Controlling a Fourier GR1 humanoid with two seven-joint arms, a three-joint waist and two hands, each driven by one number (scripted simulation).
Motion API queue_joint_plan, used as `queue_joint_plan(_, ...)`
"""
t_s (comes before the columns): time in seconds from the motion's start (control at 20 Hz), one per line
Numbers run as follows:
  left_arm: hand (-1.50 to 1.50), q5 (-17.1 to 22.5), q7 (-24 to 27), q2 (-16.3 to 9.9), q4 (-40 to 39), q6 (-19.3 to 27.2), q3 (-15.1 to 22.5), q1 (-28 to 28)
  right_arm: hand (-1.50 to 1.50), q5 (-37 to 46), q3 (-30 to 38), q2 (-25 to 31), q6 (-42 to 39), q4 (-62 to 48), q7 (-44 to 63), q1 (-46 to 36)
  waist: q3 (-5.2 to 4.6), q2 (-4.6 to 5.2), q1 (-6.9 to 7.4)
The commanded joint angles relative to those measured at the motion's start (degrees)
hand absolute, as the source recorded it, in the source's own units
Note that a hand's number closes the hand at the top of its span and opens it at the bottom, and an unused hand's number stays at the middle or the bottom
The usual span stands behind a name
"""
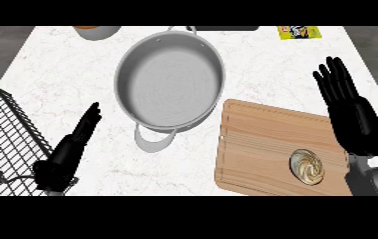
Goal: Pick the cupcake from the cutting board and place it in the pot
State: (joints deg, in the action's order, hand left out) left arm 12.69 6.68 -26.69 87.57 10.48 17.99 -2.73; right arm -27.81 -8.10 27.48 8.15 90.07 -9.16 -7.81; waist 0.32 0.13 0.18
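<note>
The counter (66, 68) is white marble with faint grey veins. The pot (170, 80) at upper centre is plain silver-grey metal. The cutting board (258, 143) at lower right is light brown wood with fine straight grain, and the cupcake (308, 165) on it is cream and tan in a swirl. Both hands, the left hand (74, 143) and right hand (343, 103), are black. A black wire rack (18, 138) crosses the lower left. A yellow packet (299, 31) lies at upper right.
</note>
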Motion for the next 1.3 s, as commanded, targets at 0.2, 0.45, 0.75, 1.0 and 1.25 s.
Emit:
queue_joint_plan(0.2,0.00,11.8,-3.3,1.2,-0.7,-10.0,-0.5,0.9,-1.50,8.5,7.1,10.0,2.3,-7.5,-3.3,5.4,-0.23,0.08,-1.12)
queue_joint_plan(0.45,0.00,22.6,-0.5,-5.2,-0.2,-19.0,2.1,-0.3,-1.50,23.0,3.5,15.9,15.5,-20.0,7.9,13.7,-0.30,1.36,0.05)
queue_joint_plan(0.75,0.00,21.1,-8.5,-1.2,1.4,-10.2,4.0,3.7,-1.50,34.4,-6.2,18.6,17.0,-14.1,15.7,13.7,-0.39,-0.06,0.54)
queue_joint_plan(1.0,0.00,20.5,-9.7,0.6,0.8,-7.4,3.7,3.8,-1.50,35.3,-6.9,26.2,12.4,2.0,31.3,15.0,-0.62,-0.65,-1.32)
queue_joint_plan(1.25,0.00,21.5,-10.3,-1.2,1.2,-9.6,2.1,3.7,-1.50,31.2,-6.5,32.5,4.0,15.9,49.0,13.5,-0.66,-0.67,-1.20)
